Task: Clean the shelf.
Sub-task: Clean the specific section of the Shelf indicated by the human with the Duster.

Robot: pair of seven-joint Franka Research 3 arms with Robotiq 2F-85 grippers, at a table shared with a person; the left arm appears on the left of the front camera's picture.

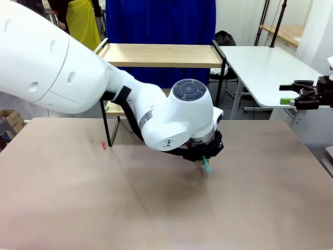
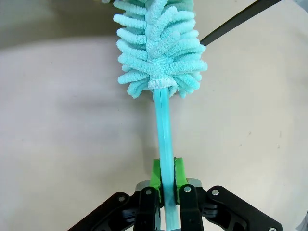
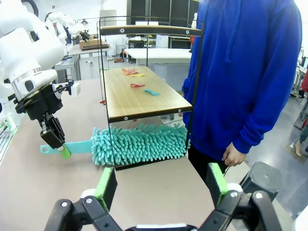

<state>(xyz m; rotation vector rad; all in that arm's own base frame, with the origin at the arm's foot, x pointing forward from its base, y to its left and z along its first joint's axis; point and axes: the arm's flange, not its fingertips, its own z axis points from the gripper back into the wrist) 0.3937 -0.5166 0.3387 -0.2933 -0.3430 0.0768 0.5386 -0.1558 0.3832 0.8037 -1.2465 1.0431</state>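
Small red scrap (image 1: 103, 144) on the counter (image 1: 156, 213), far left. Shelf (image 1: 161, 54) stands at the counter's far edge, left of centre, with a person in a blue hoodie (image 3: 240, 72) right behind it. Coloured scraps (image 3: 137, 79) lie on its lower board (red, yellow, teal). Left gripper (image 1: 208, 155) is low over the counter near the shelf's right-hand legs, clenched on the handle of a teal duster (image 3: 139, 143). The fluffy head lies under the lower board, between the legs. Right gripper (image 1: 304, 95) sits off the counter's right edge, jaws wide apart, nothing in them.
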